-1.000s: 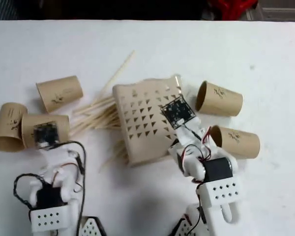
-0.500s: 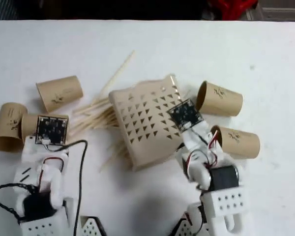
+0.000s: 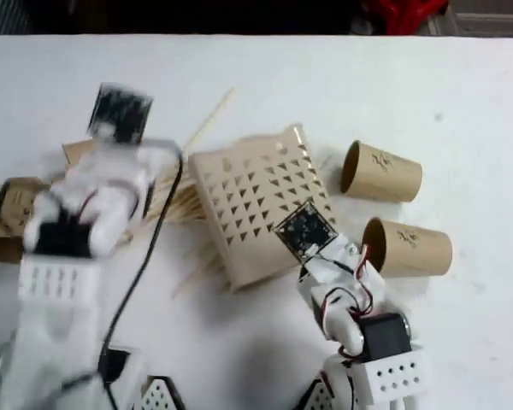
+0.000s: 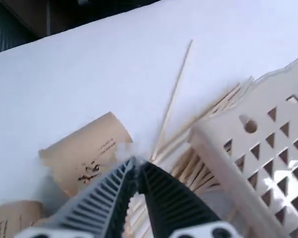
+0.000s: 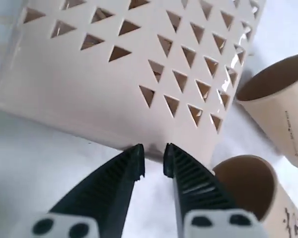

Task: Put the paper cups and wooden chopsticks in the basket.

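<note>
Beige basket (image 3: 258,198) tipped over mid-table (image 3: 325,77), wooden chopsticks (image 3: 190,202) heaped at its left side. Paper cups: two (image 3: 380,171) (image 3: 408,246) rightward, three (image 3: 8,213) at left. Left gripper (image 4: 137,166) pinched closed, empty, above chopsticks. Right gripper (image 5: 154,153) slightly parted at basket's near edge, empty.

**Free room:** far strip of the white table (image 3: 368,77), bare from side to side; also the near right corner.

**Obstacle, centre:** beige plastic basket with triangular cut-outs (image 3: 256,201), a perforated face upward, with the right gripper (image 5: 153,154) at its near edge.

**Obstacles, right:** two brown paper cups (image 3: 380,171) (image 3: 408,246) on their sides, with only a narrow lane between them and the basket.

**Obstacles, left:** scattered wooden chopsticks (image 3: 186,198) against the basket. The left arm (image 3: 85,201) hangs over them and over more cups (image 3: 7,218).
</note>
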Action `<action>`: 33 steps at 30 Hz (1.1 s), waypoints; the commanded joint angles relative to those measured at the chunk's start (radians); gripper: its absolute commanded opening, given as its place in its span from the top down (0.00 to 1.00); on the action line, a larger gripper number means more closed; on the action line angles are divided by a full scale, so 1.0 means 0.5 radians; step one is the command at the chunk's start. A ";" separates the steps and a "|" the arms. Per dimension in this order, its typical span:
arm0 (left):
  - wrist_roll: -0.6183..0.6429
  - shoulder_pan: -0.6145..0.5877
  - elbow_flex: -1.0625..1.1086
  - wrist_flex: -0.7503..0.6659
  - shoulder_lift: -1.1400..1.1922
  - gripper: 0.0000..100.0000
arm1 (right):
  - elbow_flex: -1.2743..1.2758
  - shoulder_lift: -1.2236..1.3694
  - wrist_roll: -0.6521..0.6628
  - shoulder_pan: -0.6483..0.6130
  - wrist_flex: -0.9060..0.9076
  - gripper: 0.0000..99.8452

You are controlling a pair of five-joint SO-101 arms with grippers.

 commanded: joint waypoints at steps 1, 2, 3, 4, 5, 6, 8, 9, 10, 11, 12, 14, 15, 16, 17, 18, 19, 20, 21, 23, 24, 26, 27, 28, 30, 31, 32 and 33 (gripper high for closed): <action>0.074 0.170 -0.663 0.009 0.575 0.98 | 0.107 0.032 0.034 -0.017 -0.038 0.92; 0.074 0.195 -0.761 0.009 0.674 0.98 | 0.147 0.032 0.049 -0.011 -0.035 0.92; 0.074 0.213 -0.847 0.015 0.763 0.98 | 0.193 0.032 0.104 -0.002 -0.032 0.92; 0.074 0.229 -0.939 0.046 0.848 0.98 | 0.245 0.032 0.166 0.005 -0.026 0.92; 0.071 0.241 -1.019 0.086 0.922 0.98 | 0.295 0.032 0.218 0.032 -0.026 0.92; 0.071 0.250 -1.102 0.132 0.996 0.98 | 0.331 0.032 0.258 0.075 -0.029 0.92; 0.071 0.259 -1.252 0.227 1.112 0.98 | 0.365 0.032 0.322 0.192 -0.026 0.92; 0.071 0.259 -1.323 0.261 1.168 0.98 | 0.371 0.035 0.353 0.253 -0.023 0.92; 0.071 0.265 -1.381 0.285 1.220 0.98 | 0.374 0.035 0.390 0.315 -0.008 0.92; 0.074 0.269 -1.436 0.298 1.266 0.98 | 0.374 0.035 0.436 0.376 0.014 0.92; 0.074 0.281 -1.488 0.304 1.315 0.98 | 0.374 0.035 0.485 0.431 0.029 0.92; 0.077 0.296 -1.580 0.319 1.413 0.98 | 0.381 0.035 0.589 0.517 0.054 0.92; 0.080 0.308 -1.629 0.341 1.459 0.98 | 0.396 0.032 0.632 0.545 0.057 0.92; 0.080 0.330 -1.679 0.365 1.508 0.98 | 0.417 0.032 0.663 0.566 0.054 0.92; 0.080 0.345 -1.728 0.393 1.557 0.98 | 0.436 0.032 0.681 0.585 0.044 0.92; 0.080 0.354 -1.774 0.420 1.600 0.98 | 0.445 0.017 0.678 0.591 0.044 0.92; 0.083 0.361 -1.817 0.451 1.640 0.98 | 0.445 0.017 0.669 0.609 0.044 0.92; 0.104 0.354 -1.866 0.482 1.671 0.98 | 0.433 0.017 0.657 0.615 0.044 0.92; 0.172 0.342 -1.915 0.516 1.702 0.98 | 0.402 0.017 0.629 0.618 0.051 0.92; 0.347 0.278 -2.016 0.598 1.741 0.98 | 0.295 0.017 0.525 0.624 0.057 0.92; 0.408 0.250 -2.056 0.641 1.751 0.98 | 0.224 0.017 0.445 0.621 0.060 0.92; 0.411 0.219 -2.108 0.706 1.760 0.98 | 0.061 0.017 0.298 0.609 0.097 0.92; 0.384 0.216 -2.117 0.724 1.763 0.98 | -0.034 0.017 0.227 0.585 0.124 0.92; 0.350 0.213 -2.124 0.733 1.763 0.98 | -0.132 0.020 0.166 0.542 0.164 0.92; 0.292 0.213 -2.120 0.749 1.760 0.98 | -0.298 0.026 0.061 0.422 0.262 0.92; 0.276 0.213 -2.120 0.758 1.760 0.98 | -0.362 0.023 0.006 0.351 0.290 0.92; 0.264 0.213 -2.120 0.761 1.760 0.98 | -0.402 0.029 -0.043 0.281 0.290 0.92; 0.261 0.213 -2.120 0.764 1.760 0.98 | -0.420 0.032 -0.083 0.213 0.284 0.92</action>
